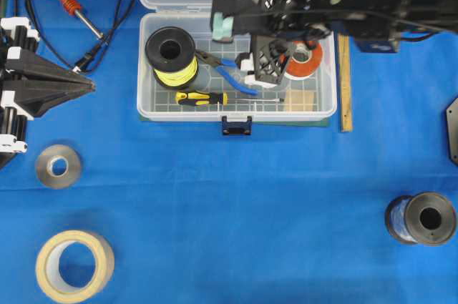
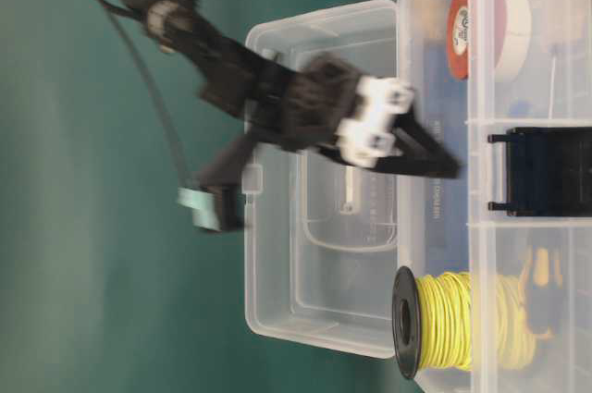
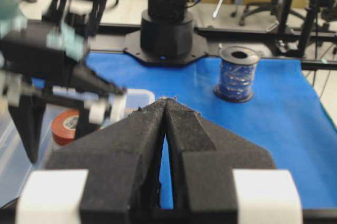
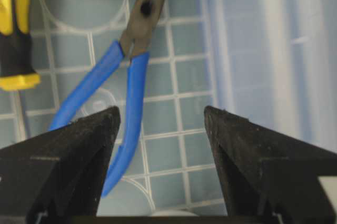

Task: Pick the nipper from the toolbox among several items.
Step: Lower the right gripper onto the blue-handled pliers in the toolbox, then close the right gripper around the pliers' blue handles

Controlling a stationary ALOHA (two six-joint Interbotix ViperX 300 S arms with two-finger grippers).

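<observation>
Start at your left: the left gripper (image 1: 86,84) sits parked at the table edge with its jaws pressed together and nothing between them, clear of the work, near the soldering iron (image 1: 68,0). Below it on the blue cloth lie a small metal ring (image 1: 58,166) and a roll of masking tape (image 1: 74,266), neither of which concerns you.

Move to the toolbox (image 1: 236,112), lid thrown back so you can reach straight down. At its left end stands the yellow wire spool (image 1: 172,57), with the screwdriver (image 1: 202,98) lying along the front wall. The nipper (image 4: 124,103) lies flat on the grid floor between them and the red tape roll (image 1: 304,59), dark nose toward the spool, blue handles trailing toward the right.

Your right gripper (image 4: 160,129) hovers over those handles with the jaws spread wide and empty. From the wrist view, one handle lies inside the gap while the other runs under the left finger (image 4: 79,150). I judge you need a slight shift so both handles fall between the fingers before closing.

Far right, a dark wire spool (image 1: 421,219) rests well apart.
</observation>
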